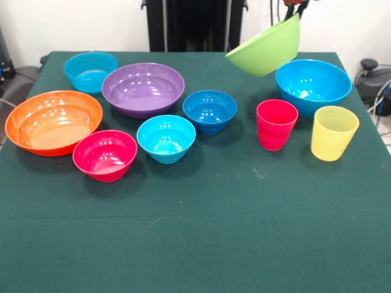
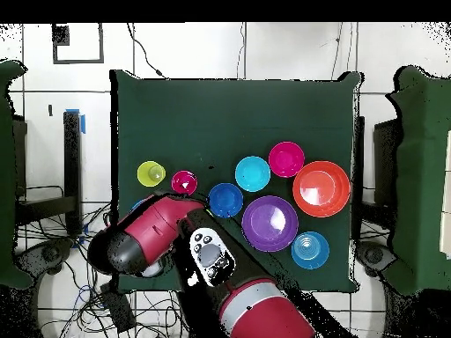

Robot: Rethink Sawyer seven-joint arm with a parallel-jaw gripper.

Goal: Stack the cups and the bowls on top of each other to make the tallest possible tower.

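While the lime green bowl hangs tilted in the air above the table's far right corner, the gripper pinches its upper rim at the picture's top edge. Below it sits the big blue bowl, with the red cup and yellow cup upright in front. Orange, purple and smaller bowls stand apart, unstacked.

8 bowls: orange, purple, lime green, pink-red, plus 4 blue/cyan; 2 cups: red, yellow.
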